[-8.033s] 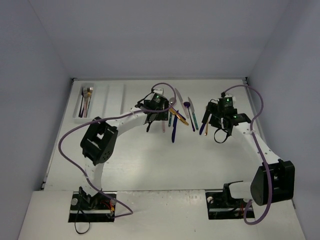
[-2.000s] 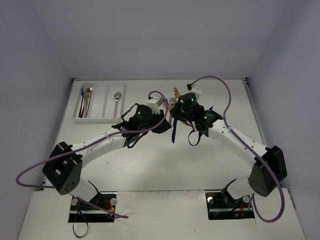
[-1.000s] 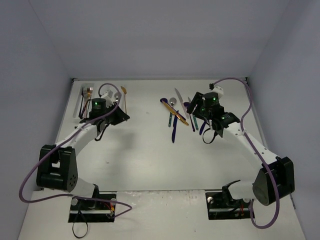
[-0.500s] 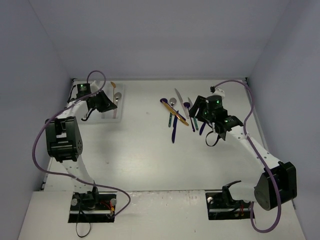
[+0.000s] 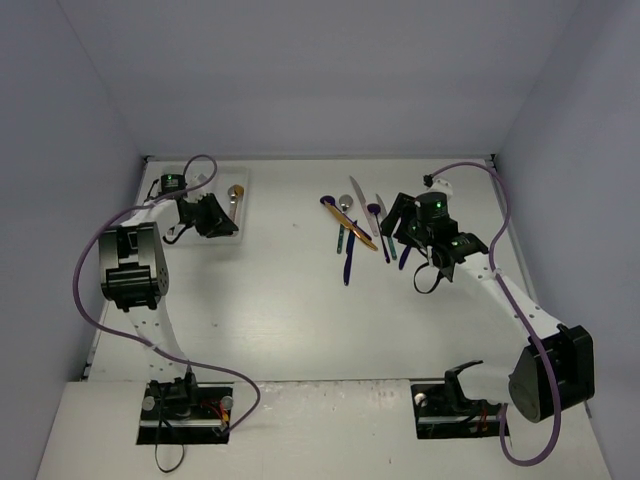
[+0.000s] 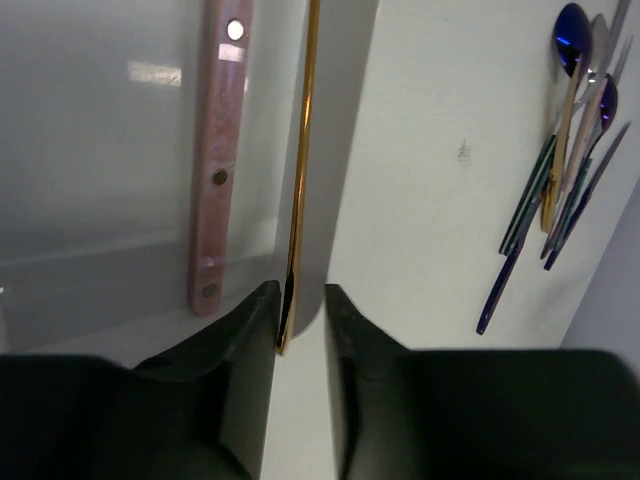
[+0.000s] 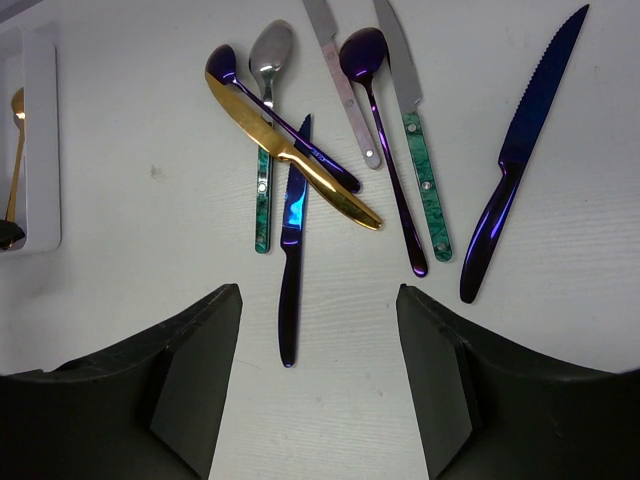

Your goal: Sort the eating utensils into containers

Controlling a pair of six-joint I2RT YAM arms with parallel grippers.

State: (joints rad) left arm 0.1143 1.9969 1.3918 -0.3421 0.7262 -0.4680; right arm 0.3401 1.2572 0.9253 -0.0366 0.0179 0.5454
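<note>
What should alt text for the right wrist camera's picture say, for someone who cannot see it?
Eight knives and spoons lie loosely fanned on a white table, a gold knife crossing a silver spoon's green handle. The right gripper, jaws open, frames the bottom edge.

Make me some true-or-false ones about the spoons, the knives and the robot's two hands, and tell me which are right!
1. The right gripper is open and holds nothing. True.
2. The gold knife lies in the tray. False: it lies on the table.
3. A pink-handled utensil lies in the tray. True.
4. The left gripper hangs over the loose knives. False: it is at the tray, with the handle of the gold spoon between its fingers.
5. A blue knife with a toothed edge lies on the table. True.
</note>
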